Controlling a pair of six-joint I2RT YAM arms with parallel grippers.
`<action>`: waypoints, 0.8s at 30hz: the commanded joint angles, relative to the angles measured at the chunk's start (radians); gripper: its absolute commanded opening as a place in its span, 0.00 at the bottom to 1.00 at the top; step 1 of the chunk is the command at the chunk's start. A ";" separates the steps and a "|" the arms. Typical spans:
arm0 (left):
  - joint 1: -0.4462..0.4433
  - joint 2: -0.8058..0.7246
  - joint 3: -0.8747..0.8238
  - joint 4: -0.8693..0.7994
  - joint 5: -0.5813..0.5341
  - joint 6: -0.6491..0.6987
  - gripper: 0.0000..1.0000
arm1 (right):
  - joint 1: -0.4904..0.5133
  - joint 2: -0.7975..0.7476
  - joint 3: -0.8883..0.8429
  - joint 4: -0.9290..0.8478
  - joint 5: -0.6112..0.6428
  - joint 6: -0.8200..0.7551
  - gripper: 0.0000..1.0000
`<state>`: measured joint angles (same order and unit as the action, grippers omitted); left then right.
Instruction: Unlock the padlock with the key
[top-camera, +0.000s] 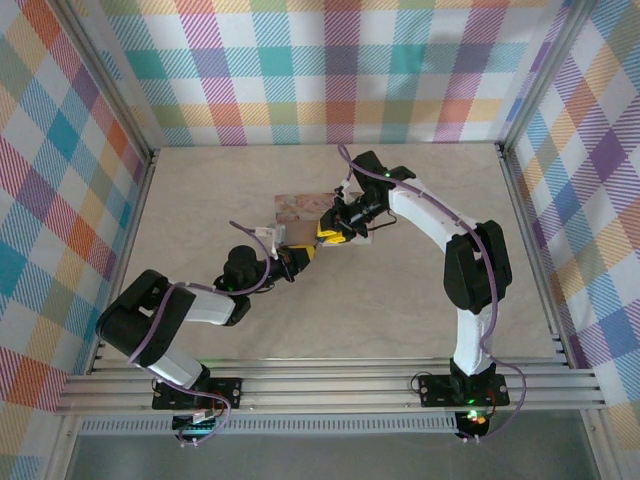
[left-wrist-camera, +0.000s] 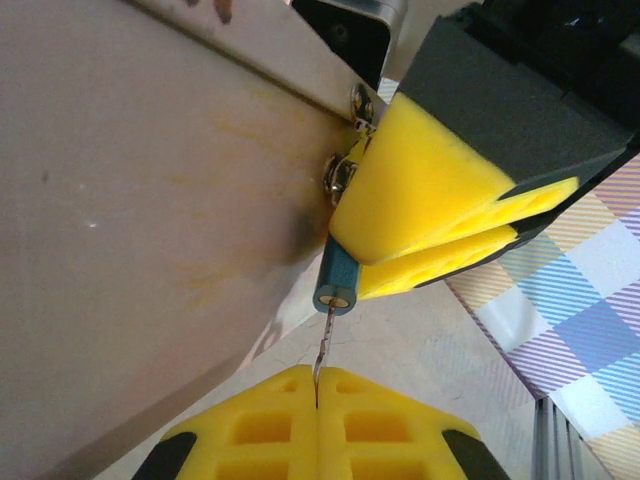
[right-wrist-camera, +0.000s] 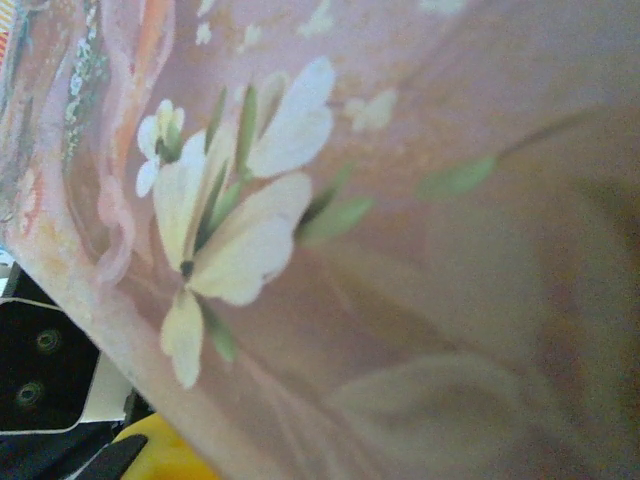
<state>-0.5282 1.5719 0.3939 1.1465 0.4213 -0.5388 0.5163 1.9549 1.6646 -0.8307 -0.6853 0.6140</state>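
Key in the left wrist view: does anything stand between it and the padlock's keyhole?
Nothing visible does. The key, pinched in the left gripper, points straight at the padlock, its tip at the keyhole in the end face. The right gripper's fingers clamp the padlock from the side, and the tin lies beside the path.

Padlock (left-wrist-camera: 337, 280) matt teal metal; key (left-wrist-camera: 321, 345) bare grey metal; tin (right-wrist-camera: 400, 250) smooth, printed; table (top-camera: 200, 200) pale wood

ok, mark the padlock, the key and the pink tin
padlock (left-wrist-camera: 338, 277): left wrist view, blue-green body.
key (left-wrist-camera: 322, 345): left wrist view, thin shaft.
pink tin (right-wrist-camera: 420, 180): right wrist view, flowered face.
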 joint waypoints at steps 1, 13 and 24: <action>-0.006 0.031 0.035 0.086 0.001 -0.009 0.00 | 0.005 -0.011 0.026 -0.013 -0.098 -0.004 0.00; -0.006 0.024 0.090 0.026 0.020 0.000 0.00 | 0.006 0.010 0.068 -0.107 -0.077 -0.056 0.00; -0.006 0.073 0.134 0.070 0.048 -0.093 0.00 | 0.008 0.007 0.071 -0.109 -0.070 -0.073 0.00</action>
<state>-0.5282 1.6253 0.4744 1.1069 0.4679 -0.5873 0.4919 1.9652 1.7115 -0.9031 -0.6540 0.5678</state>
